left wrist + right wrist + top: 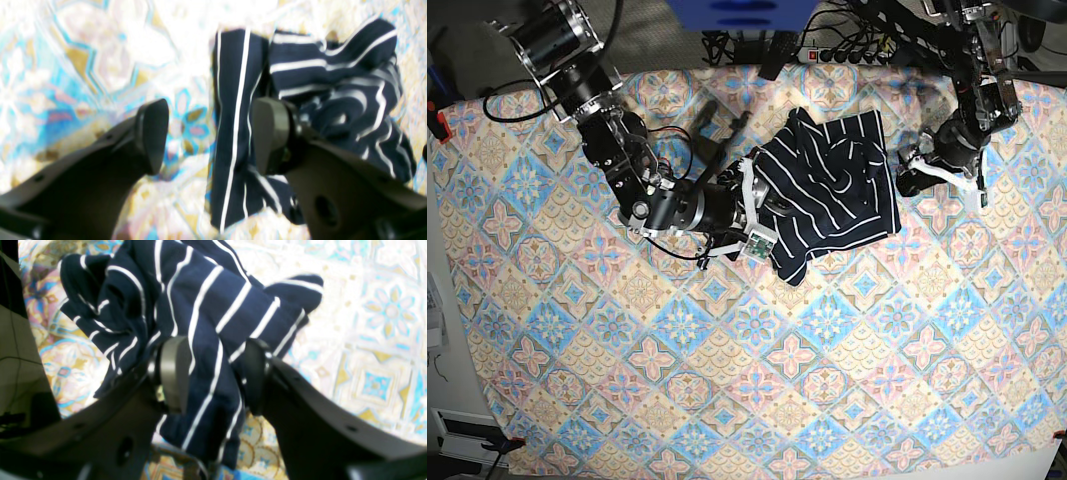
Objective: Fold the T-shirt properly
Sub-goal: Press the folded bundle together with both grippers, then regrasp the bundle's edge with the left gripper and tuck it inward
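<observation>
The dark navy T-shirt (827, 190) with thin white stripes lies crumpled on the table's far middle. My right gripper (762, 215) is at the shirt's left edge; in the right wrist view its jaws (217, 373) are half open over a thick fold of the shirt (200, 290). My left gripper (910, 170) sits just off the shirt's right edge. In the left wrist view it (210, 136) is part open, with a flat strip of the shirt (233, 100) lying beneath it and bunched fabric beyond the right finger (270, 133).
The pastel tile-patterned cloth (727, 380) covers the whole table. A power strip (857, 52) and cables lie past the left edge, and a blue object (737, 12) is at the far edge. A red clamp (437, 122) holds the cloth at the far left edge.
</observation>
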### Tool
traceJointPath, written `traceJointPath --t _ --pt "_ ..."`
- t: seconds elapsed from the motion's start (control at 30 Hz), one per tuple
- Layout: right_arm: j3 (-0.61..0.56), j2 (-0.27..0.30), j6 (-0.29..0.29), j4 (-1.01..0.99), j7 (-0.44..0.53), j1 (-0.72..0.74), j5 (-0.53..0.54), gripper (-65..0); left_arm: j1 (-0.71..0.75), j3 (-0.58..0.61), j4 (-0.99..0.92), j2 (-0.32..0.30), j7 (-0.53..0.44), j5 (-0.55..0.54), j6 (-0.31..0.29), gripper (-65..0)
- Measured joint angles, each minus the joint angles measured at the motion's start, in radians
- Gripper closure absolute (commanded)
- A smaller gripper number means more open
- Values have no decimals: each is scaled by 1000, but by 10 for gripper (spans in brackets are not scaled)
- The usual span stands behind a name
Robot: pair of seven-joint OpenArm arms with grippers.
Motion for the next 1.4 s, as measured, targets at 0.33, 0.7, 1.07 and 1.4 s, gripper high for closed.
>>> traceJointPath --t 0.33,0.7,1.07,1.4 --pt "1 3 0 0 -3 -3 -15 -263 8 123 123 -8 -14 6 -2 -388" --pt "0 0 0 0 -2 -4 -12 -263 -87 277 -12 0 -19 100 0 -388" --pt "4 0 0 4 4 -5 -11 -263 -168 281 -151 1 -25 97 -6 -59" --pt "7 0 0 4 5 -5 -12 -263 -166 243 -24 -18 -38 90 -14 -61"
